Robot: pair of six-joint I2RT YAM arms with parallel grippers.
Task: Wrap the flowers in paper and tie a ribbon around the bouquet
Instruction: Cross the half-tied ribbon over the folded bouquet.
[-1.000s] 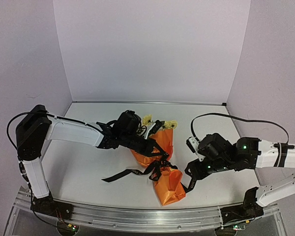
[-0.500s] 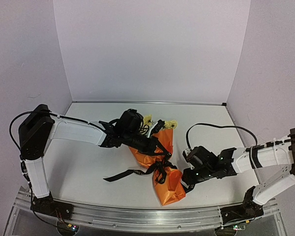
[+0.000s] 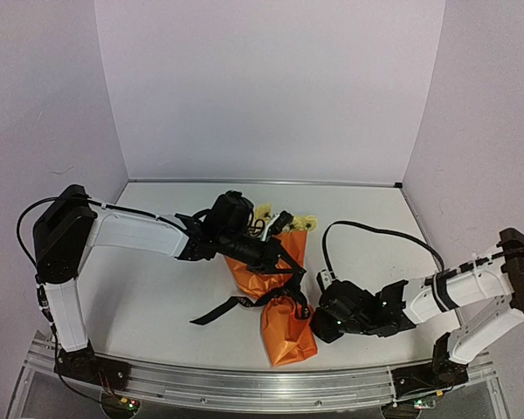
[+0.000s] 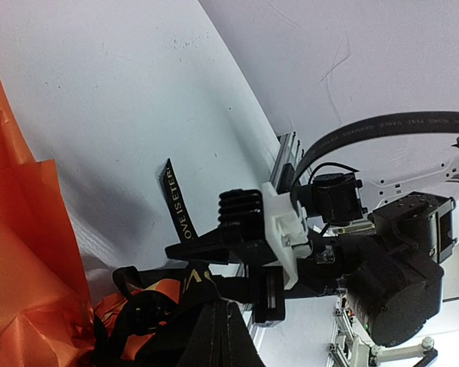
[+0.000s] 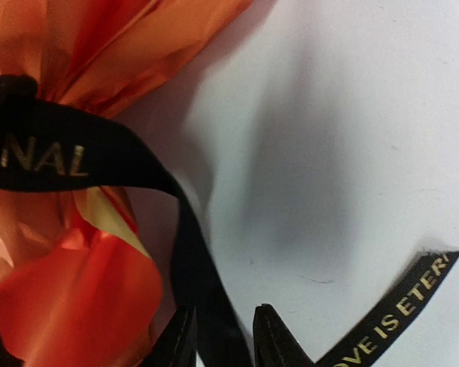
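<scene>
White table (image 3: 148, 288) under everything, pale walls (image 3: 271, 87) on three sides. Mid-table, toward the near edge: the bouquet (image 3: 275, 279). Lies on its side, wide end toward the back wall, narrow end toward the near rail. Wrapped in crinkled orange paper (image 3: 290, 336), squeezed to a waist about halfway along. At the wide end, the flowers (image 3: 302, 222), pale yellow with green leaves, poking out past the paper's edge. Around the waist, the black ribbon (image 3: 220, 311), bunched into a dark tangle there, one long tail trailing left across the table. Reaching in from the left over the upper half of the bouquet, the left hand (image 3: 284, 272): closed tight, tips in the ribbon tangle at the waist, pinching it. Low on the right, just beside the waist, the right hand (image 5: 223, 336): parted only narrowly, astride one strand of ribbon running down from the waist, a sliver of table showing between strand and one fingertip. Near it, flat on the table, a loose ribbon end with gold lettering. Behind, a black cable (image 3: 375, 234) arching above the table.
</scene>
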